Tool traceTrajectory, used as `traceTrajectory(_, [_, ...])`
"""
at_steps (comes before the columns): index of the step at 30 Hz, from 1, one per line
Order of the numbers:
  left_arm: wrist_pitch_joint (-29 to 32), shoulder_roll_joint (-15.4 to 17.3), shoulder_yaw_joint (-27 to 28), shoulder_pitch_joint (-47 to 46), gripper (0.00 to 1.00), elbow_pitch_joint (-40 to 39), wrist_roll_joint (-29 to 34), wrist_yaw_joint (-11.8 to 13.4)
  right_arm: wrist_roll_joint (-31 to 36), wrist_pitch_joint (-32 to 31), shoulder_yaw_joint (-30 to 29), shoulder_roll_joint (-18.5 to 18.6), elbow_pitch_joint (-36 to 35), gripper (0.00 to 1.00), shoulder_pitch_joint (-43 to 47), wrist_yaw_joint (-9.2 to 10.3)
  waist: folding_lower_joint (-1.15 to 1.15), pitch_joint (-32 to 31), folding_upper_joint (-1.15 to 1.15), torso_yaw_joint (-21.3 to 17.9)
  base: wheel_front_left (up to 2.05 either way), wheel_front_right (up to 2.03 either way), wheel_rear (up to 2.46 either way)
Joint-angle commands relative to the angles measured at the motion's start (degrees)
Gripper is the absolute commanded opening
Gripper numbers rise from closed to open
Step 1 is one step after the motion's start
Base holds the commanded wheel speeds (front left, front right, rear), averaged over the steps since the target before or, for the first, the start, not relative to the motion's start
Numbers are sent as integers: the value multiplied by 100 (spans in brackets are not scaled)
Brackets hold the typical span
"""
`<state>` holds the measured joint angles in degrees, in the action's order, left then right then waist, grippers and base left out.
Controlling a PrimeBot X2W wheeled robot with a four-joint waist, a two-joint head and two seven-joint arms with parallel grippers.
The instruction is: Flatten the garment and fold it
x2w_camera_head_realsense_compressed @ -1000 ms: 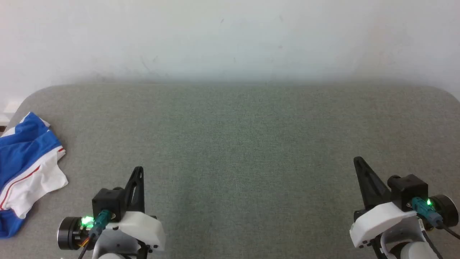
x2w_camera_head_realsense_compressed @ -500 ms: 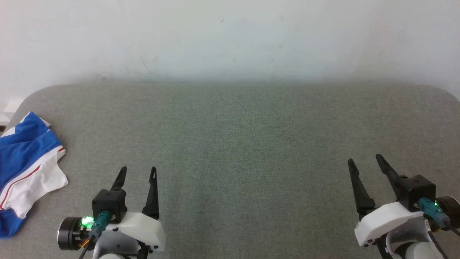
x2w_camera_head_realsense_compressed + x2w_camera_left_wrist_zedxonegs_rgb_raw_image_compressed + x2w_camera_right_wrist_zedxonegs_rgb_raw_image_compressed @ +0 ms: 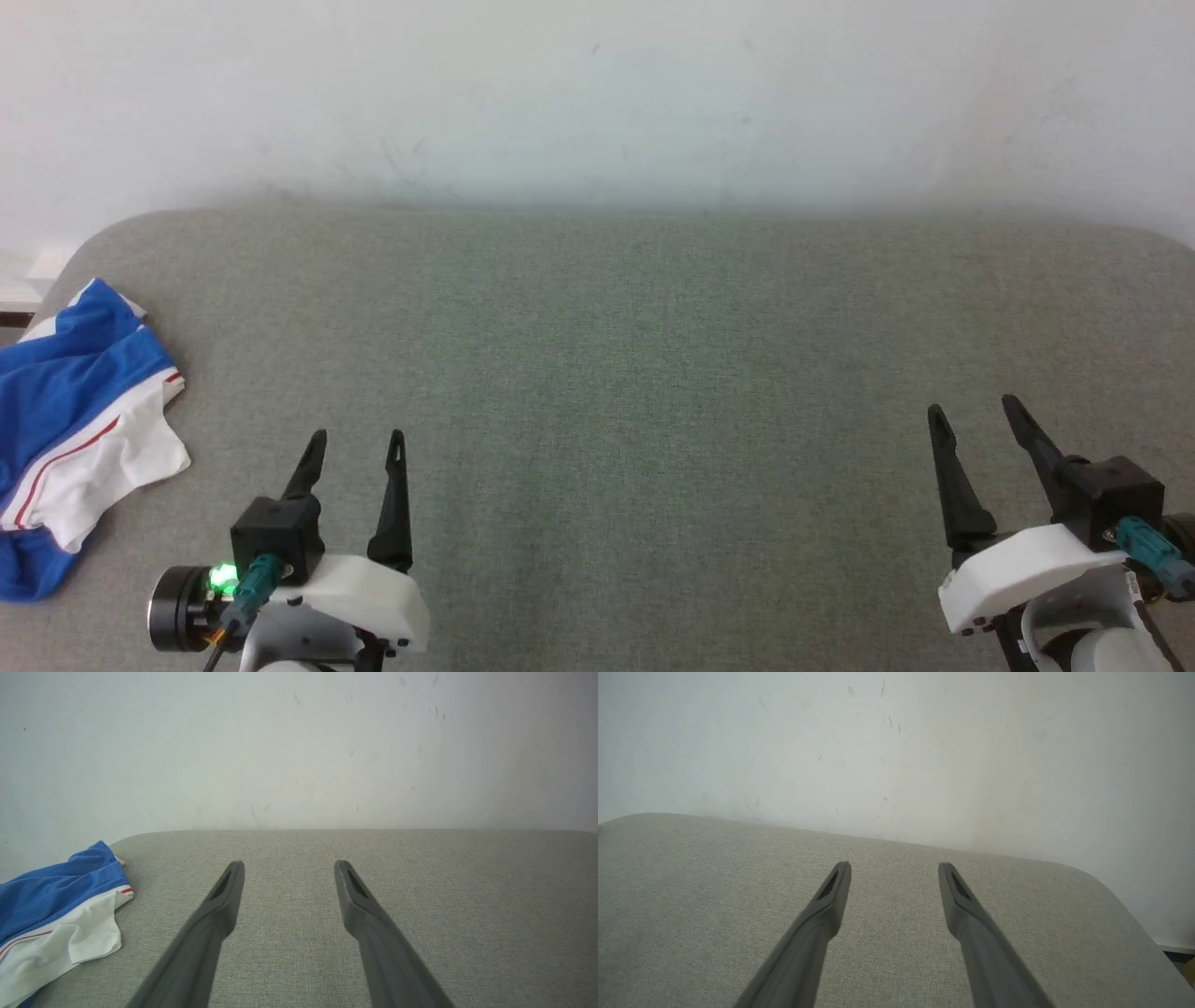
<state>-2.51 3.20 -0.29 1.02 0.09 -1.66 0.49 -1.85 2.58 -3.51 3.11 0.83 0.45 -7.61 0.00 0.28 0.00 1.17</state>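
Note:
The garment is a crumpled heap of bright blue cloth with a white sleeve and thin red stripes, lying at the far left edge of the grey table. It also appears at the lower left of the left wrist view as the garment. My left gripper is open near the front edge, to the right of the heap and apart from it, holding nothing. My right gripper is open at the front right, far from the cloth. Both wrist views show spread fingers over bare fabric: left gripper, right gripper.
A pale scuffed wall rises straight behind the table's far edge. The table's far corners are rounded, with its right corner falling away toward the floor. Wide bare grey surface lies between the two grippers.
Both grippers went from shut to open. The right gripper has shifted slightly right in the picture. The head camera has turned a little, so the whole scene sits slightly differently.

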Motion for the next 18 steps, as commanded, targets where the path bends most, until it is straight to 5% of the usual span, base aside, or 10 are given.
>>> traceTrajectory(1, [-57, -7, 7, 67, 100, -20, -37, 1, -48, 52, -41, -6, 13, 100, 39, 2, 0, 5, 0, 29, 0, 0, 0])
traceTrajectory(18, [-260, -11, 24, 134, 100, -31, -176, 69, -57, 255, -96, -9, 36, 100, 54, 4, 0, 8, 0, 412, 0, 0, 0])
